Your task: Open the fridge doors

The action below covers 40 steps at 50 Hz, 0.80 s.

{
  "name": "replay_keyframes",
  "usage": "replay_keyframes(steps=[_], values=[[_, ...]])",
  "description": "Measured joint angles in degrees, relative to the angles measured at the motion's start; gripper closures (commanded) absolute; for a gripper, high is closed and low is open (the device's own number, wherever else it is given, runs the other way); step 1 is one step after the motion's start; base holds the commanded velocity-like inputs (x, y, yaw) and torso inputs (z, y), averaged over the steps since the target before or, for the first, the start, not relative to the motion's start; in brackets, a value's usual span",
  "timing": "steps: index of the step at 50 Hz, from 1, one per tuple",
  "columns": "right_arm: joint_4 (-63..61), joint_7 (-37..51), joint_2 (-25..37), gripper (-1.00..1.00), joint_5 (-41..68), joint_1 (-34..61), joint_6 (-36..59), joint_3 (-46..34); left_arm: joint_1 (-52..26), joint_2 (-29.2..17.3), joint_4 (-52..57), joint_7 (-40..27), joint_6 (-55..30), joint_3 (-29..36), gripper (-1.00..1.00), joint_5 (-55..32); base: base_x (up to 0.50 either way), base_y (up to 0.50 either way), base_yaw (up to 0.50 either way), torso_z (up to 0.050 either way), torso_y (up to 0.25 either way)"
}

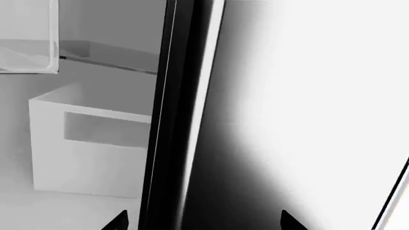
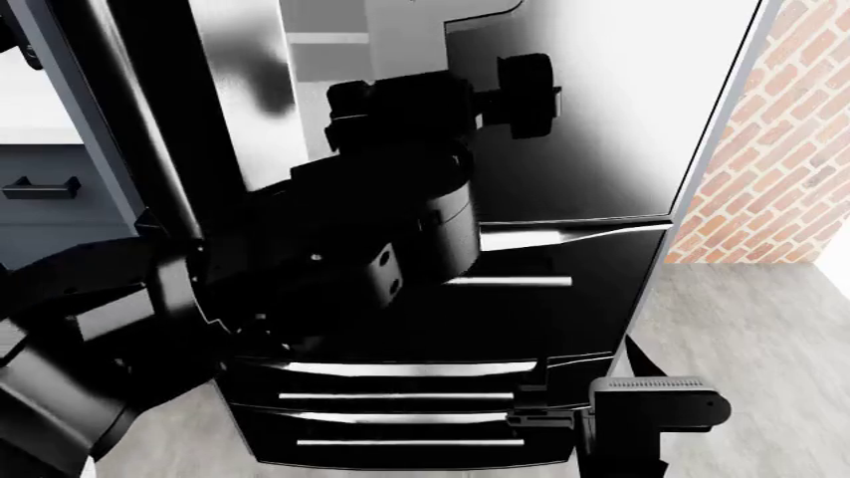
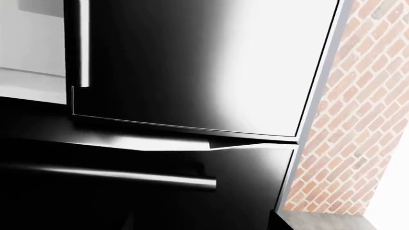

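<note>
Two glossy black fridge doors: left door (image 2: 219,90) swung open beside the fridge's white interior (image 2: 325,40), right door (image 2: 598,110) shut against it. Left claw (image 1: 201,225) with tips spread wide either side of the right door's dark edge (image 1: 176,115), touching nothing visible, probably placed there to pull it open. Right claw down by the lower drawers, holding nothing. Slim silver bar handle (image 3: 83,43) on the right door, untouched. Below the doors, black drawer fronts (image 2: 412,398) with horizontal silver handles. White shelving (image 1: 89,143) inside. Right of the fridge, rough red brick wall (image 2: 783,149); grey floor (image 2: 757,319) beneath.
</note>
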Motion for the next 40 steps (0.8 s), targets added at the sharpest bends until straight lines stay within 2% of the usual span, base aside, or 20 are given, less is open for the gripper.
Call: replay_keyframes(steps=[24,40], values=[[-0.2,0.1,0.4,-1.00,0.4,0.1,0.1,-0.5,-2.1,7.0,-20.6,4.7,-0.1,0.8,-1.00,0.0,0.00,0.00,0.00,0.000,0.000],[0.1,0.1,0.6,-1.00,0.6,0.3,-0.2,-0.9,-5.2,9.0,-31.6,8.1,5.3,11.2,-1.00,-8.3,0.00,0.00,0.00,0.000,0.000]])
